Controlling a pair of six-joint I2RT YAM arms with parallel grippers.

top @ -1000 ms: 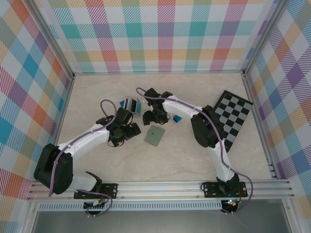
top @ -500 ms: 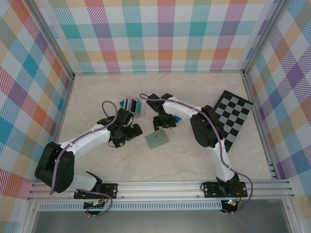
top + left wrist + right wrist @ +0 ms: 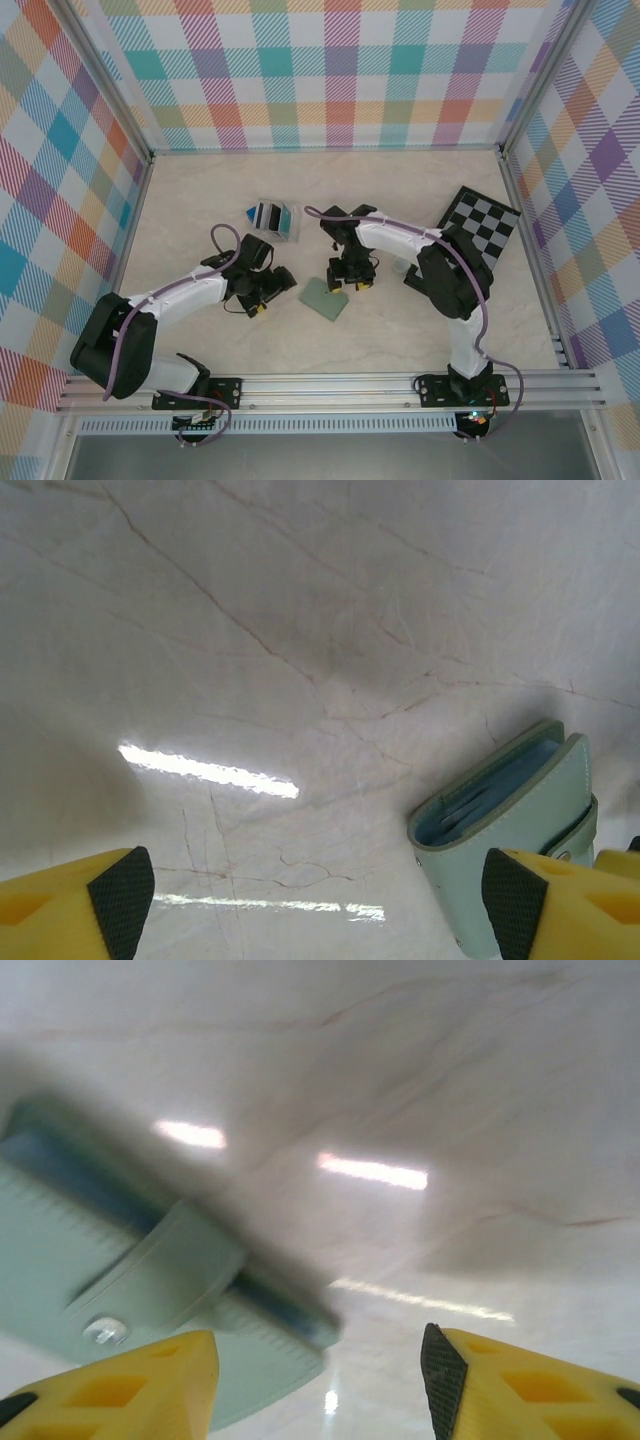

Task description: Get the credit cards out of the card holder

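Showing the card holder [image 3: 325,297], folded and flat on the pale marbled table [image 3: 200,180], near the middle and between the two grippers. Farther back and to the left, well apart from it, a clear stand of upright cards [image 3: 272,217]; at the right, a checkerboard [image 3: 485,235], its near corner hidden by the right arm [image 3: 400,235]. Left arm [image 3: 170,295] stretched low and bent inward, left gripper [image 3: 272,290] just left of the holder, fingers spread wide over bare table, grasping nothing; in the wrist view, the holder's gaping edge with pale blue lining beside one fingertip [image 3: 515,905], contact not to be told. Right arm arched over, right gripper [image 3: 350,283] pointing down at the holder's far right edge, fingers parted, released, only table and a blurred corner of the holder between them.
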